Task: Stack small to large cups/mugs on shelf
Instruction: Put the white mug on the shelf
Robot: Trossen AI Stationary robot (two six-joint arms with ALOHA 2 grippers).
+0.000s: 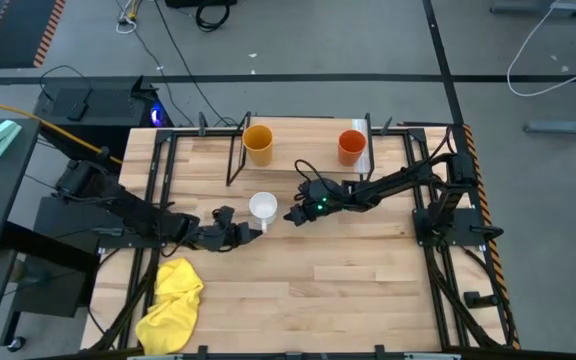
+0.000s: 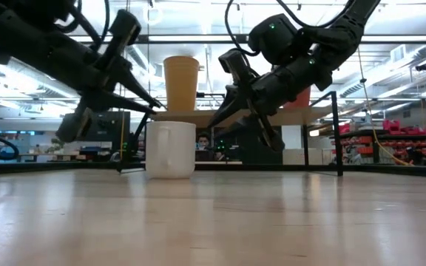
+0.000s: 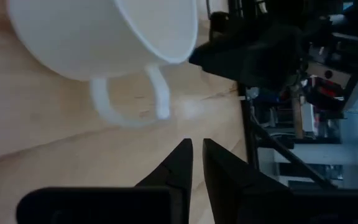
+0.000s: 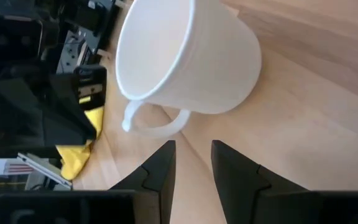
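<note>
The white mug (image 1: 262, 207) stands upright on its base on the tabletop, its handle (image 3: 129, 107) turned toward the near edge. The yellow-orange cup (image 1: 258, 143) stands on the left end of the shelf (image 1: 303, 150). The red-orange cup (image 1: 351, 146) stands on its right end, by the pale strip. My left gripper (image 1: 253, 231) hovers just near-left of the mug. Its fingers (image 3: 185, 158) are almost together and point at the handle from a short way off. My right gripper (image 1: 293, 214) hovers just right of the mug, slightly open (image 4: 191, 146), touching nothing.
A crumpled yellow cloth (image 1: 173, 300) lies near the table's near-left corner. The shelf's thin black legs (image 1: 236, 165) stand just beyond the mug. Black frame rails run along both table sides. Bare wood stretches over the near middle and right (image 1: 368, 290).
</note>
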